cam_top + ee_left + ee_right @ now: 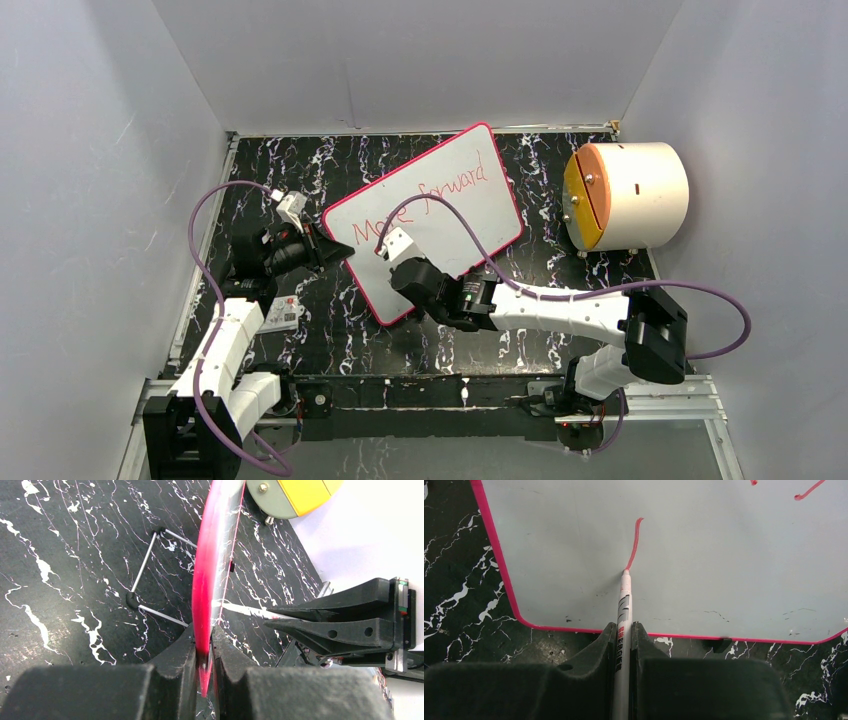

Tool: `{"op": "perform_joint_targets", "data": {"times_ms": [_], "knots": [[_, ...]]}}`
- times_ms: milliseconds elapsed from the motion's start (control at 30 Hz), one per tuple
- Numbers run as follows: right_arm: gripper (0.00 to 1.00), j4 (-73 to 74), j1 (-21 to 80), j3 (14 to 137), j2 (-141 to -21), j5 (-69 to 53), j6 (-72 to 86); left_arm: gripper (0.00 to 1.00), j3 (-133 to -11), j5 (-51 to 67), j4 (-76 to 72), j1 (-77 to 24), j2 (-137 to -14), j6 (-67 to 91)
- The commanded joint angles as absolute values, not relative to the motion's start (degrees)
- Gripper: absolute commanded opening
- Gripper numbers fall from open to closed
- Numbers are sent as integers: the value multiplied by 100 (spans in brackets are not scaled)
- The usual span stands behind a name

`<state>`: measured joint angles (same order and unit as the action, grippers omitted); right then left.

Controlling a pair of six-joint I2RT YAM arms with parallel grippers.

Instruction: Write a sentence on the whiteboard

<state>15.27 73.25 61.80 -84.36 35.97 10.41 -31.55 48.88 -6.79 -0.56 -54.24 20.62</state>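
Observation:
The whiteboard (440, 215) lies tilted on the black marbled table, white with a red-pink rim. The red sentence (425, 200) reads "More forward" in one slanted line. My left gripper (335, 250) is shut on the board's left edge; in the left wrist view the pink rim (205, 605) runs edge-on between the jaws (205, 652). My right gripper (405, 265) is shut on a white marker (624, 610). Its tip touches the whiteboard (704, 555) at the foot of a short curved red stroke (635, 542) below the first line.
A round cream drum with an orange-yellow face (625, 195) stands at the right back. A small white printed card (280, 313) lies by the left arm. A thin wire stand (150, 575) props up the board from behind. Grey walls enclose the table.

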Motion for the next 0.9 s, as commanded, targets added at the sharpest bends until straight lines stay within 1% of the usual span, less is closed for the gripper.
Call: {"op": "perform_joint_targets", "data": {"times_ms": [0, 233, 467, 867], "knots": [[0, 1539, 7334, 6078, -8307, 3590, 1214, 0, -3225, 4479, -338, -9, -5472, 1912], [0, 1394, 7339, 5969, -8126, 3674, 1230, 0, -3217, 4473, -333, -9, -5471, 1914], [0, 726, 7331, 5645, -7745, 3643, 1118, 0, -3217, 4474, -325, -9, -5484, 1916], [0, 368, 7288, 5664, -7979, 3679, 972, 0, -3217, 4474, -325, -9, -5484, 1916]]}}
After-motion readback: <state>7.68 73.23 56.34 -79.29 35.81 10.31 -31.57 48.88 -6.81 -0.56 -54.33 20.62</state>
